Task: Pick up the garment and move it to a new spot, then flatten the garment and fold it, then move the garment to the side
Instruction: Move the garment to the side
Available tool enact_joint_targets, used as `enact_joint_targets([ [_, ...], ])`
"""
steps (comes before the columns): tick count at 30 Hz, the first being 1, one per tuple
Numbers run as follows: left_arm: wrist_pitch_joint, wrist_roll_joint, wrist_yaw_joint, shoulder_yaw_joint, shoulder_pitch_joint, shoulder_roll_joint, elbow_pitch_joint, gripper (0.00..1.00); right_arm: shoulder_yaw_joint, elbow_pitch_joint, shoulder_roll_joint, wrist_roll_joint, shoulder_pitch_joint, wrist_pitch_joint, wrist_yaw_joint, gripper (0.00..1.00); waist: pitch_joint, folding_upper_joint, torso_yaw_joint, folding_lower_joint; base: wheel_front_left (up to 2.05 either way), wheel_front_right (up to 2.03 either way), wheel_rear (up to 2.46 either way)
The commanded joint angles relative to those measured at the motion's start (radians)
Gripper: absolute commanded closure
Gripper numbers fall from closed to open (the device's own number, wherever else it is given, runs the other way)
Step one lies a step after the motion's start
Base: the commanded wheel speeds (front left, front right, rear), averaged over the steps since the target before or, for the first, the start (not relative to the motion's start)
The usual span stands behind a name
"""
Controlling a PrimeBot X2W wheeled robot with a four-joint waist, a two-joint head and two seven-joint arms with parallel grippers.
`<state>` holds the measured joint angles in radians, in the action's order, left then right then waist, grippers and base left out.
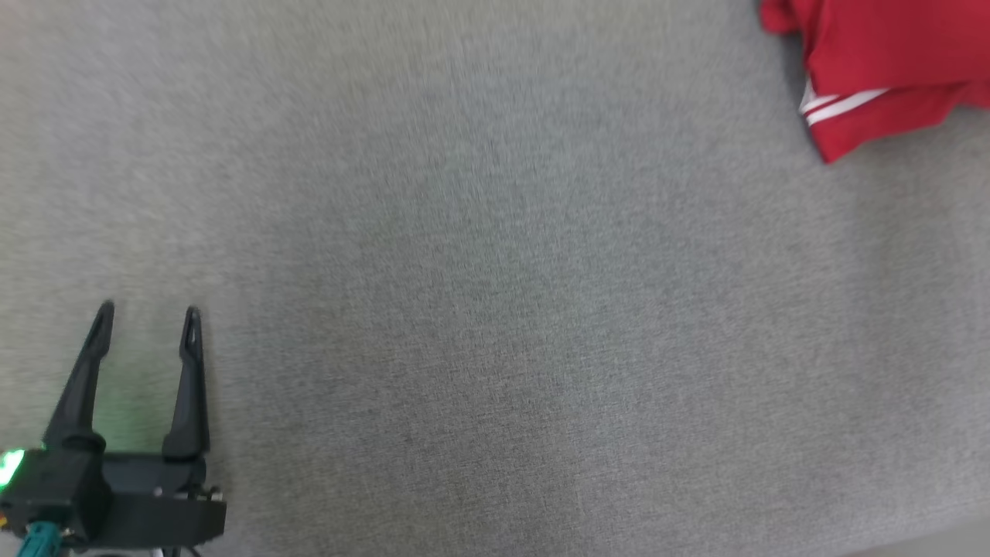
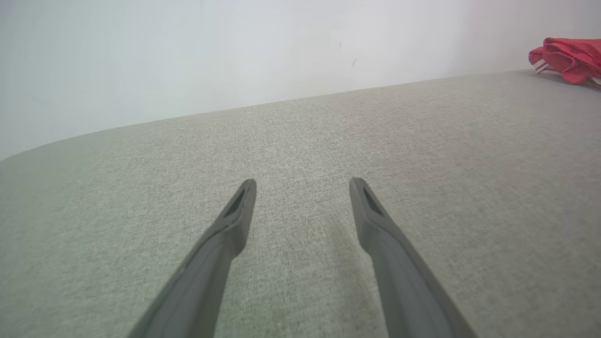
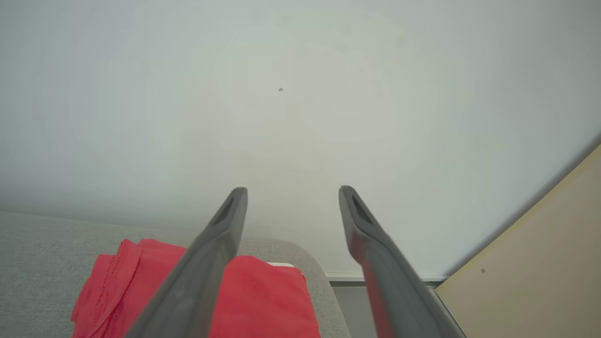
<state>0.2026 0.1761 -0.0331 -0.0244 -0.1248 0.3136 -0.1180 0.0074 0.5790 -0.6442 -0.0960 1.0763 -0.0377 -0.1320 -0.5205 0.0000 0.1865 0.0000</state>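
Your left pincer (image 1: 148, 309) sits at the lower left of the head view with its two dark fingers spread and nothing between them; a green light (image 1: 9, 466) glows on its body. In the left wrist view that same pincer (image 2: 303, 183) hangs open over bare grey fabric, and you cannot tell from it whether the tips touch the cloth. The grey padded surface (image 1: 479, 309) carries the red garment (image 1: 889, 62) in the upper right corner of the head view, well apart from your left pincer. It lies bunched in folded layers, with white stripes (image 1: 843, 104) showing along one edge, and part of it runs out of the picture. From the left wrist you see the garment (image 2: 570, 58) as a small red heap at the far right, close to the pale wall (image 2: 188, 56). Your right pincer (image 3: 292, 190) is open too, fingers wide and gripping nothing, pointing toward the wall (image 3: 300, 94). The garment (image 3: 263, 300) lies below it near the rounded corner of the padded surface (image 3: 37, 263), and one finger crosses in front of the red cloth; it does not touch the cloth. A beige panel (image 3: 540, 263) stands at the lower right of that view.
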Motion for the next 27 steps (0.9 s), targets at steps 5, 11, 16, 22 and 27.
enact_joint_targets([
  [5,0.032,0.029,0.026,0.02,0.075,-0.03,0.068,0.0,0.071,-0.072,0.067,-0.108,-0.104,0.037,0.003,0.0,0.211,0.0,-0.048,0.0,0.0,0.0,0.0],
  [11,0.045,0.043,0.038,0.033,0.139,-0.042,0.108,0.0,0.146,-0.144,0.09,-0.197,-0.256,0.083,0.003,0.0,0.324,0.0,-0.08,0.0,0.0,0.0,0.0],
  [16,0.048,0.052,0.044,0.037,0.173,-0.049,0.123,0.0,0.129,-0.198,0.107,-0.262,-0.398,0.112,0.003,0.0,0.393,0.0,-0.105,0.0,0.0,0.0,0.0],
  [22,0.051,0.061,0.05,0.028,0.198,-0.06,0.136,0.0,0.073,-0.254,0.162,-0.295,-0.587,0.143,0.003,0.0,0.449,0.0,-0.121,0.0,0.0,0.0,0.0],
  [27,0.052,0.064,0.051,0.022,0.213,-0.067,0.144,0.0,0.029,-0.302,0.227,-0.285,-0.72,0.157,0.003,0.0,0.478,0.0,-0.127,0.0,0.0,0.0,0.0],
])
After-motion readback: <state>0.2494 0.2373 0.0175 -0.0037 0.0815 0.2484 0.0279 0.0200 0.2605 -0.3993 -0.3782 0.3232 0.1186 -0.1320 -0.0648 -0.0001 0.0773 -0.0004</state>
